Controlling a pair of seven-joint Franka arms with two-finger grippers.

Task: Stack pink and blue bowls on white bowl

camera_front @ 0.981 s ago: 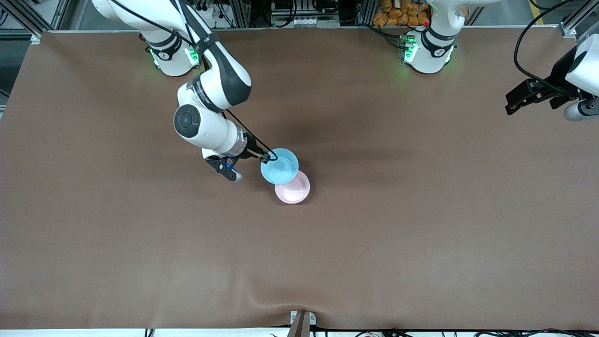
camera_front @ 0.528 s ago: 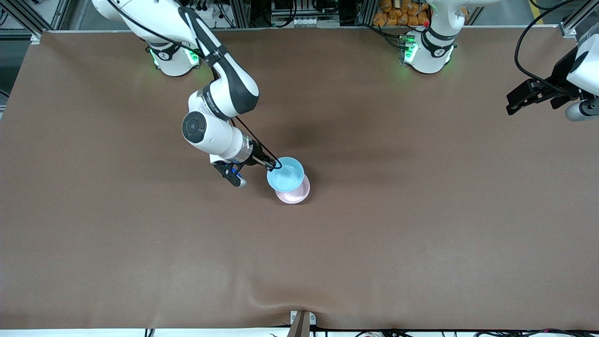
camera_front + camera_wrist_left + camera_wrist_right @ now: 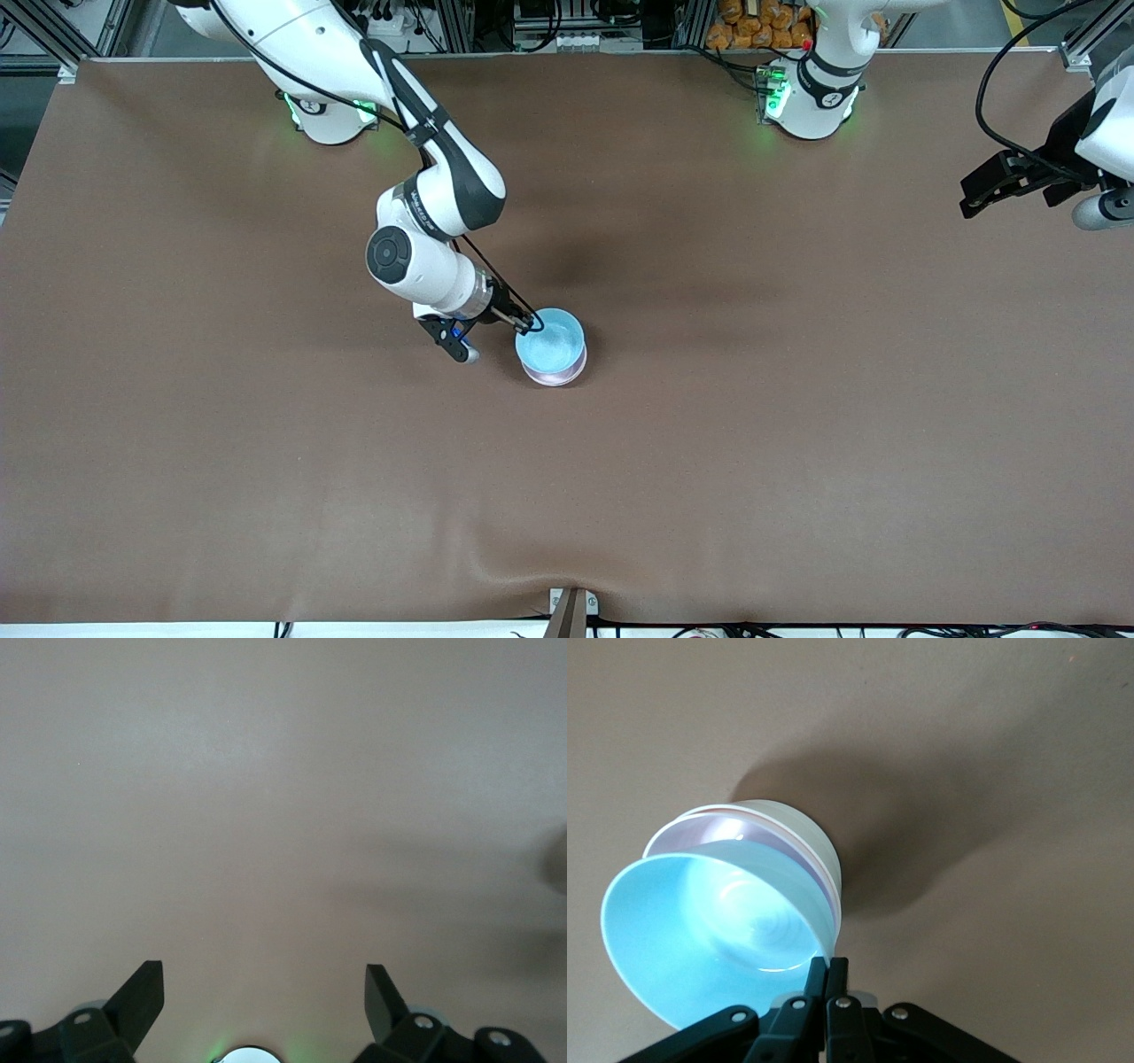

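The right gripper (image 3: pixel 529 324) is clenched on the rim of the blue bowl (image 3: pixel 550 344), held over the pink bowl (image 3: pixel 555 376) nested in the white bowl (image 3: pixel 799 835). The left gripper (image 3: pixel 264 997) waits with its fingers apart over the bare table (image 3: pixel 797 399).

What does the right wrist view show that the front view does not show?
Only the right wrist view shows the white bowl under the pink bowl, and the right tool pinching the blue bowl at its rim, tilted and not yet seated.

Only the front view shows the left tool, waiting open over the left arm's end of the table.

Both show the blue bowl over the pink bowl, the right tool shut on its rim.
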